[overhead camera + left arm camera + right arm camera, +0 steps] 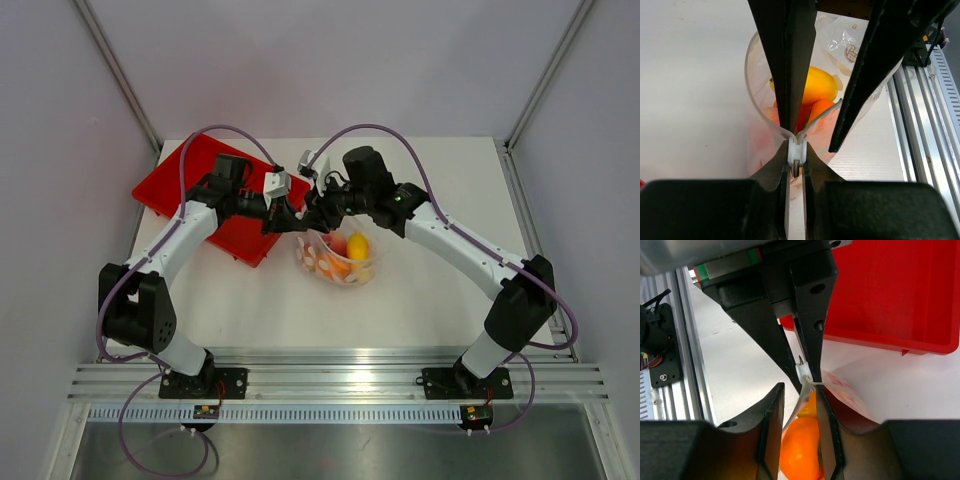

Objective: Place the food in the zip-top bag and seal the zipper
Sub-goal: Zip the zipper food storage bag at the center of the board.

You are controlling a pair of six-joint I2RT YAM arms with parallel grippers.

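the zip-top bag sits just right of centre in the top view, on the pale matte table. it is a crinkly clear pouch with faint red print, bulging round with the food inside. a glossy yellow oval lies on top, with a smooth orange piece under it. a shiny orange ball shows at the bottom middle of the right wrist view.

the left gripper has flat black wedge-shaped fingers. at the lower centre of the left wrist view they are pressed together on a small white plastic clip at the end of the zipper. from the clip the thin clear strip curves away toward the upper left in a wide loop, so the mouth gapes.

the right gripper meets it from the other side. its black fingers stand apart, astride the bag's mouth edge. the strip runs close along the right-hand finger in the right wrist view, and orange fruit shows through the gap.

the red tray is hard, glossy and rectangular with a raised rim. it lies in the upper left of the top view, near the bag.
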